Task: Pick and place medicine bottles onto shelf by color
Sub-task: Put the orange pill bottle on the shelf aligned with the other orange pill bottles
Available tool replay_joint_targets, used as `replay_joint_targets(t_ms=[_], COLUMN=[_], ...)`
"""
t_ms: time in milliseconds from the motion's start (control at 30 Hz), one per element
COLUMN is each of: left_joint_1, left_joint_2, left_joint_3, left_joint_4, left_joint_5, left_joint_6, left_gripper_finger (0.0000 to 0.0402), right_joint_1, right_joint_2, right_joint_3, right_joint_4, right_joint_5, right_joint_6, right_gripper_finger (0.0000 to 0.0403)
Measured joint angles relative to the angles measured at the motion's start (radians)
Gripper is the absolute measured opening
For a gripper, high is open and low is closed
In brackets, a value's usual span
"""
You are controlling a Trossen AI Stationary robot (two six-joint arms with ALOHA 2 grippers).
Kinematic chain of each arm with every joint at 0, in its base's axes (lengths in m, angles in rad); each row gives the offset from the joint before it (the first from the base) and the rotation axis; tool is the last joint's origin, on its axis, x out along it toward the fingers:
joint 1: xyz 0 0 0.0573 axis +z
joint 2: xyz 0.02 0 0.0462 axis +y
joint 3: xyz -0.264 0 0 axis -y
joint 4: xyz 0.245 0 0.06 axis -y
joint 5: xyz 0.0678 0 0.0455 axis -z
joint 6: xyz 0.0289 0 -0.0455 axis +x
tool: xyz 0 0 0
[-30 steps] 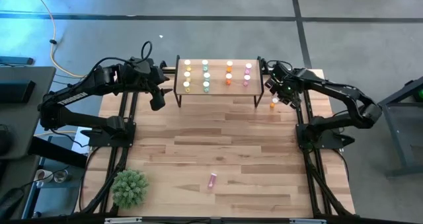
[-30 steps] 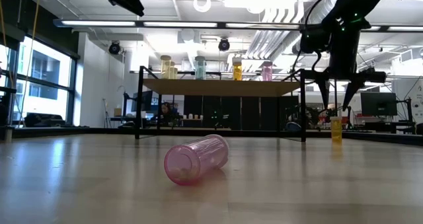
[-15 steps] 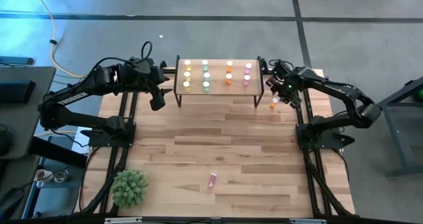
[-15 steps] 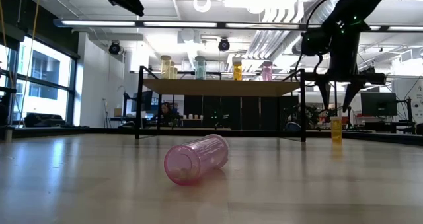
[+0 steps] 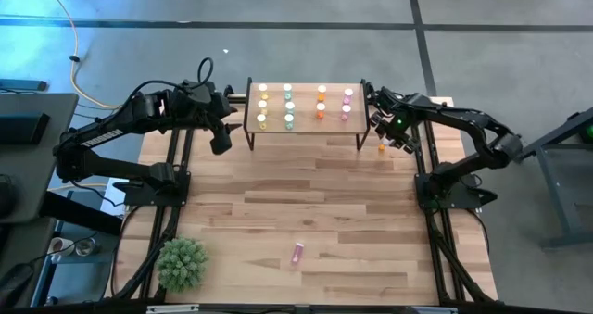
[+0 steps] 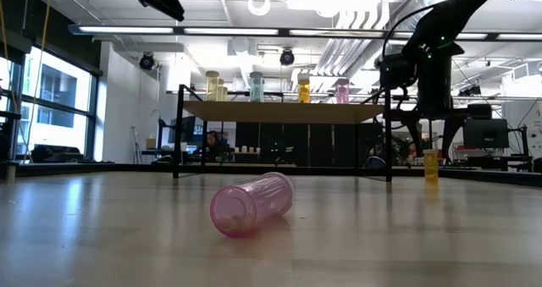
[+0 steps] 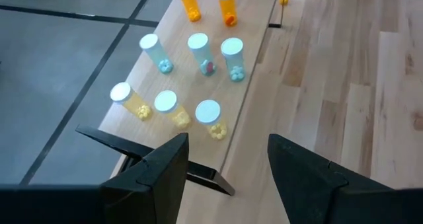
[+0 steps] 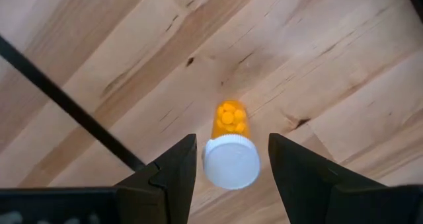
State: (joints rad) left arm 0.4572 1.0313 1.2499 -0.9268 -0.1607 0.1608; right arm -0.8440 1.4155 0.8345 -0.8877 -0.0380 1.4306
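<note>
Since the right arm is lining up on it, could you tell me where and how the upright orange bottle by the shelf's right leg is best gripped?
Grip the orange bottle across its round body just under the white cap, coming straight down from above. It stands upright on the table, cap upward, and the open right gripper already straddles it.

I work in a lab hall: exposed ceiling ducts (image 6: 339, 54), monitors (image 6: 478, 135) on desks, grey concrete floor (image 5: 306, 45).

Overhead and table-level cameras share the shelf (image 5: 304, 106); wrist cameras look down close.
</note>
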Motion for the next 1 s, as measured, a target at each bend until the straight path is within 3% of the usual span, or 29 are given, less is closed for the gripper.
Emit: replay_joint_targets(t_ms=[167,500,800,1000], left_joint_1=[0.0,0.0,0.0,0.0], left_joint_2=[0.0,0.0,0.0,0.0], left_joint_3=[0.0,0.0,0.0,0.0], left_joint_4=[0.0,0.0,0.0,0.0], left_joint_5=[-0.009,-0.01,-0.011,-0.008], left_joint_6=[0.0,0.0,0.0,-0.021], left_gripper_finger=[0.0196,0.0196,0.0196,0.0196], right_joint_1=[0.0,0.0,0.0,0.0], right_joint_2=[0.005,0.005,-0.009,-0.089], right_joint_3=[0.0,0.0,0.001,0.002], right_joint_4=[0.011,0.01,-0.031,-0.053], right_joint_5=[0.0,0.004,0.002,0.001], right_joint_6=[-0.017,-0.026,-0.07,-0.089], right_gripper_finger=[0.0174,0.0106,0.0106,0.0106])
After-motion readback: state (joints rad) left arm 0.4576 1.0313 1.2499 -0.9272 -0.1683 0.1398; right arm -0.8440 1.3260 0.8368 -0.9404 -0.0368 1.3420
